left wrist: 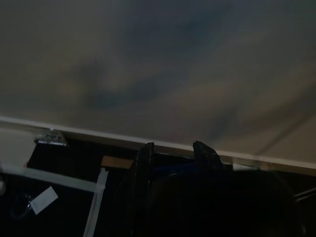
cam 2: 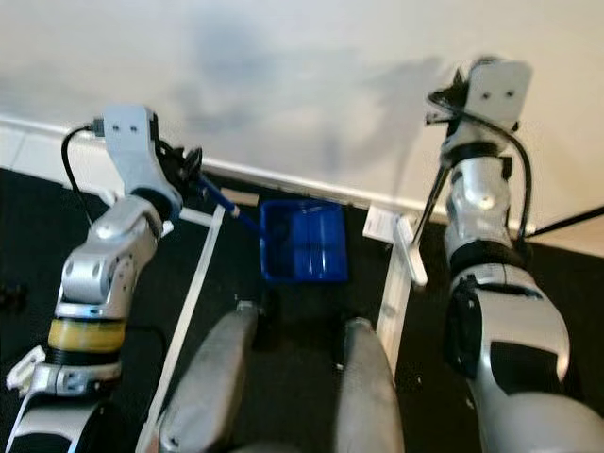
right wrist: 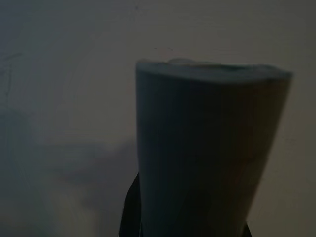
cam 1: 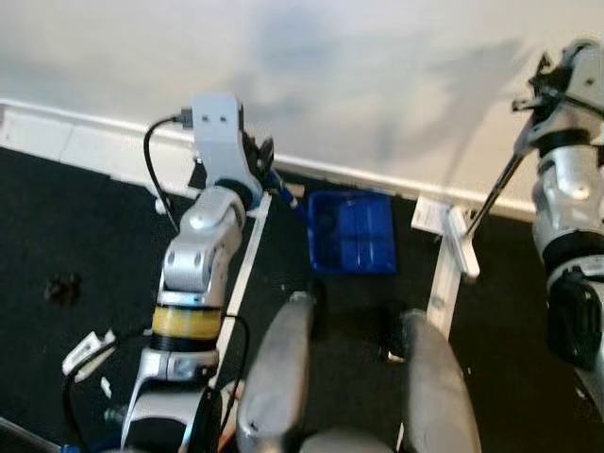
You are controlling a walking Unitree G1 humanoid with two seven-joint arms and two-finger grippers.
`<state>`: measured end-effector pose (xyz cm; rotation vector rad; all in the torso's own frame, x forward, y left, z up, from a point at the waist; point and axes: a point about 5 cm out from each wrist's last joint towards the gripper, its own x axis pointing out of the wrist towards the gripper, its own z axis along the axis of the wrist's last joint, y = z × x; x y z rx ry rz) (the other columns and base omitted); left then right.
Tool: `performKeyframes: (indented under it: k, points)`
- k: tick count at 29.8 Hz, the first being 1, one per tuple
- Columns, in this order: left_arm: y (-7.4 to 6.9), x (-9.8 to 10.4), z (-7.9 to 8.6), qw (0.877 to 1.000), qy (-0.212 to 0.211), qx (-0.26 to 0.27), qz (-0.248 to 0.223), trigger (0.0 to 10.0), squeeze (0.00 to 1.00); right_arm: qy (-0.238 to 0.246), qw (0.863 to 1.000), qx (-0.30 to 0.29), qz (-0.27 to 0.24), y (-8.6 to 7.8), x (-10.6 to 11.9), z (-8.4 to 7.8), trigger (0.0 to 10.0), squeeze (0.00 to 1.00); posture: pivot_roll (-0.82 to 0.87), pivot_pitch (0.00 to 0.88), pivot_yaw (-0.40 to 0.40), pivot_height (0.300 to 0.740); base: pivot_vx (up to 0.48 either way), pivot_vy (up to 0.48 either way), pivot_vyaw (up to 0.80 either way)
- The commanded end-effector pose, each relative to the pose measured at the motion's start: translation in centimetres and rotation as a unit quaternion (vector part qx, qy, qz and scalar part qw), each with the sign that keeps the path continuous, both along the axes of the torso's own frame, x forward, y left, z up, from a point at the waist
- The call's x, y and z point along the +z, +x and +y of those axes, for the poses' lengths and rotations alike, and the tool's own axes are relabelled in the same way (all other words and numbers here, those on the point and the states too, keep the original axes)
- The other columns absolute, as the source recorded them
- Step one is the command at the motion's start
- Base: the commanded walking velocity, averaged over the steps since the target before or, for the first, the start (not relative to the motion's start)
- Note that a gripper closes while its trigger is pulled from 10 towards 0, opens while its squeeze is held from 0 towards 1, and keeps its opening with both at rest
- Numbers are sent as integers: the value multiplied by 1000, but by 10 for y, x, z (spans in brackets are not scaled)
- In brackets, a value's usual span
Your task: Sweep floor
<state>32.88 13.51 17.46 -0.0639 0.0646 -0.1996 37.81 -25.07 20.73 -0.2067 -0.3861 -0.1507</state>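
The blue dustpan point(cam 1: 352, 231) lies flat on the dark floor point(cam 1: 85, 226) by the far baseboard point(cam 1: 377, 179), its handle point(cam 2: 225, 203) clamped in the left gripper point(cam 2: 192, 170); light, stiff plastic, best held by that handle; the right gripper point(cam 2: 444, 104) grips the thin broom pole point(cam 2: 432, 203), whose white head point(cam 1: 462, 241) rests just right of the pan; light but long, so likely to swing.
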Motion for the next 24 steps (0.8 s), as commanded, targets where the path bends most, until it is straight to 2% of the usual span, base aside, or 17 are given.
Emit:
performKeyframes:
  k: [1, 11, 24]
  points:
    - [-1, -3, 2, 1000, 1, 7, -1, 10000, 0, 6, 999, -9, 37, -6, -21, -6, 10000, 0, 113, 352, 163, 740, 0, -337, 0]
    - [-1, -4, 3, 1000, 2, 8, 1, 10000, 0, 6, 999, -10, 38, -6, -21, -6, 10000, 0, 113, 354, 163, 740, 0, -279, 0]
    - [2, -4, 8, 1000, 5, 22, -2, 10000, 0, 6, 999, -9, 38, -6, -21, -6, 10000, 0, 111, 353, 163, 740, 0, 0, 0]
